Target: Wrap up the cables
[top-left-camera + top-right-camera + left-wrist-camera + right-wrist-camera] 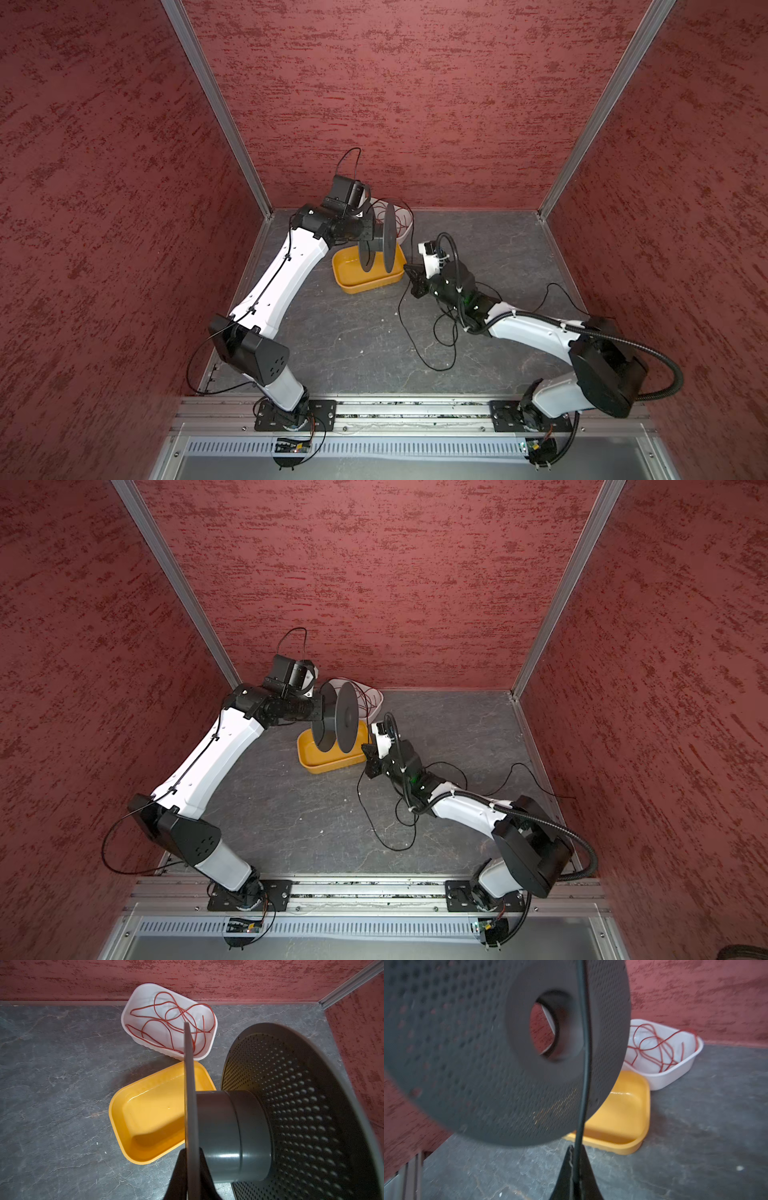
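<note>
Two arms meet over the far middle of the grey table (pixel 332 332). The left gripper (pixel 192 1153) is clamped on the thin edge of one disc of a dark grey spool (pixel 389 239), a finger on each side, and holds the spool off the table with its axle lying left to right. In the left wrist view the spool's hub is bare, with nothing wound on it. The right gripper (pixel 574 1151) sits just right of the spool, near the right end of the yellow tray (pixel 365 289), and its jaws are closed on the black cable (pixel 588 1059). From that pinch the cable runs up across the outer face of the spool's right-hand disc. The right wrist view is blurred, so we cannot tell whether it touches the disc or only passes in front of it. In both top views the rest of the cable hangs from the gripper to the table and lies there in loose loops, on the near side of the gripper and beside the right forearm, with one strand trailing toward the right wall. The yellow tray stands empty on the table, directly under the spool. Behind it, against the far wall, a white tray (pixel 124 1020) holds a loose tangle of red cord (pixel 166 1016).
</note>
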Controlling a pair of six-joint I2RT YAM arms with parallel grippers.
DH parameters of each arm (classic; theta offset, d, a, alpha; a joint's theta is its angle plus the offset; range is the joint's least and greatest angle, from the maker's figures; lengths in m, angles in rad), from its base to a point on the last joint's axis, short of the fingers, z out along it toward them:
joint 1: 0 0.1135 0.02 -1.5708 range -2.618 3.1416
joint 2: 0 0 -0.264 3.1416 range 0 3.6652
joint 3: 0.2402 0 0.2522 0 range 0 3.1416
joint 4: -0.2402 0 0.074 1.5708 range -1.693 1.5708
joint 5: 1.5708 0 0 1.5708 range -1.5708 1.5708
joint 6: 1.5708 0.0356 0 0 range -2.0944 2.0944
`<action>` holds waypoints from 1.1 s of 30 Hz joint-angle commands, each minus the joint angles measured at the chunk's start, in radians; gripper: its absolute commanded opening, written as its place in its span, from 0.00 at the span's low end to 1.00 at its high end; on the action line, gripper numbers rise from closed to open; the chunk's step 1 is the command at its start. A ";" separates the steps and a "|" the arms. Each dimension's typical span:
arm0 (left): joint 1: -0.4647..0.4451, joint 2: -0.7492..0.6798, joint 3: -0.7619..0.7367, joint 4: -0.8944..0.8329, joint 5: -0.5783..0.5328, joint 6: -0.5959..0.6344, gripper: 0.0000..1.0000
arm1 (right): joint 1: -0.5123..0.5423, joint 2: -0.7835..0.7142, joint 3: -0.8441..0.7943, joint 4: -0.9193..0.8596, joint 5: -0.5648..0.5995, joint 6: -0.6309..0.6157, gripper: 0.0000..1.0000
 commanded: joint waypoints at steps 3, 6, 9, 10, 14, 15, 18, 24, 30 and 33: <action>0.007 -0.082 -0.011 0.062 0.101 0.000 0.00 | -0.103 0.059 0.178 -0.348 -0.070 -0.085 0.00; 0.030 -0.114 -0.018 0.060 0.131 -0.023 0.00 | -0.159 0.120 0.246 -0.395 -0.126 -0.075 0.00; 0.050 -0.142 -0.018 0.065 0.192 -0.036 0.00 | -0.193 0.215 0.328 -0.465 -0.188 -0.077 0.00; 0.055 -0.149 -0.015 0.064 0.205 -0.038 0.00 | -0.197 0.247 0.352 -0.483 -0.203 -0.080 0.00; 0.090 -0.158 -0.001 0.065 0.325 -0.065 0.00 | -0.200 0.343 0.412 -0.521 -0.272 -0.079 0.00; 0.098 -0.158 0.001 0.068 0.357 -0.069 0.00 | -0.201 0.361 0.417 -0.520 -0.291 -0.074 0.00; 0.121 -0.165 -0.007 0.092 0.410 -0.086 0.00 | -0.200 0.379 0.403 -0.497 -0.336 -0.062 0.00; 0.167 -0.172 -0.029 0.143 0.494 -0.131 0.00 | -0.200 0.345 0.318 -0.425 -0.339 -0.042 0.00; 0.197 -0.195 -0.112 0.298 0.418 -0.266 0.00 | -0.182 0.287 0.208 -0.331 -0.340 0.011 0.00; 0.205 -0.186 -0.140 0.371 0.397 -0.347 0.00 | -0.142 0.250 0.171 -0.305 -0.283 0.013 0.00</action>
